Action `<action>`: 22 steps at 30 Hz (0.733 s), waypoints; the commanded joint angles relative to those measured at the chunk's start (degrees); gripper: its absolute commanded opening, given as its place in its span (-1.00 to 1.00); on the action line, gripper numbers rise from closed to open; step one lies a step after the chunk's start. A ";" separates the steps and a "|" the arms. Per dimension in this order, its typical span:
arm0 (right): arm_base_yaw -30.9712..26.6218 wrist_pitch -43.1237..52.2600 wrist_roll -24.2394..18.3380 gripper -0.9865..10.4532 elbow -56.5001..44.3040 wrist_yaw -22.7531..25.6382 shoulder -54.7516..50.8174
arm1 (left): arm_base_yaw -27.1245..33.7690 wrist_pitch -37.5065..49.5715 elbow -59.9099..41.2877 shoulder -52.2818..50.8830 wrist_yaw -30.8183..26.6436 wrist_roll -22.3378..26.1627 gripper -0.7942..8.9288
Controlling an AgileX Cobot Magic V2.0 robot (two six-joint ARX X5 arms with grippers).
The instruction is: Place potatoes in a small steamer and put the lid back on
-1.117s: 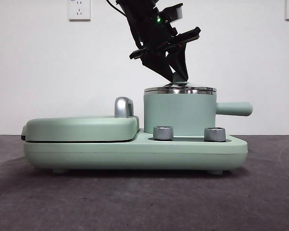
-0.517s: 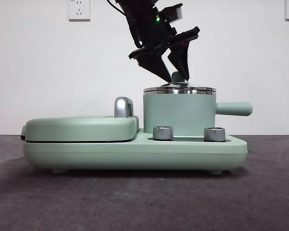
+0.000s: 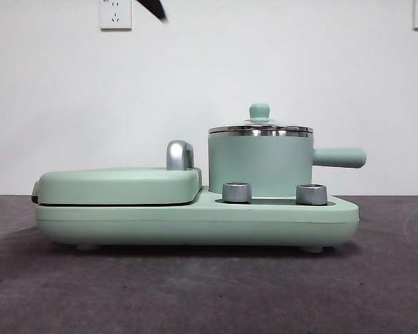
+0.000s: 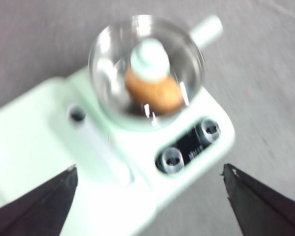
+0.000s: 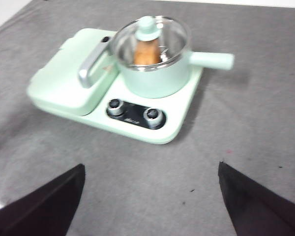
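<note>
On mint-green appliance base [image 3: 195, 216], small mint-green cylindrical steamer [image 3: 260, 167] sits closed: clear glass steel-rimmed lid [image 5: 150, 37] seated level, keeping oblong orange-brown potato [image 4: 155, 93] enclosed. Left end effector [image 4: 150, 196] above pot, spread wide, empty. Right end effector [image 5: 150, 196] wide, empty, well apart over grey worktop [image 5: 246, 132]. Task looks complete.

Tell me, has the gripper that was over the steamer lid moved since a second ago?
Yes. The left gripper has lifted up and away from the lid, whose knob now stands clear; in the front view only a black tip remains by the left wall socket.
</note>
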 commanded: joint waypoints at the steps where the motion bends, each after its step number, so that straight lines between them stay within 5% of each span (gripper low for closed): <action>1: 0.52 0.61 0.52 -0.08 0.44 -2.21 0.48 | -0.26 -1.90 -2.99 -5.88 -0.09 -0.61 0.11; 13: 0.52 2.47 0.52 -0.08 0.42 -5.46 1.49 | -0.26 24.04 -62.23 -51.82 -0.09 -7.85 0.11; 20: 0.52 2.27 0.48 -0.08 0.39 -5.44 2.32 | -0.26 29.07 -76.91 -66.60 -0.11 -13.94 0.08; 22: 0.52 2.25 0.46 -0.17 0.39 -5.46 2.32 | -0.26 29.14 -77.09 -67.84 -0.11 -13.77 -0.28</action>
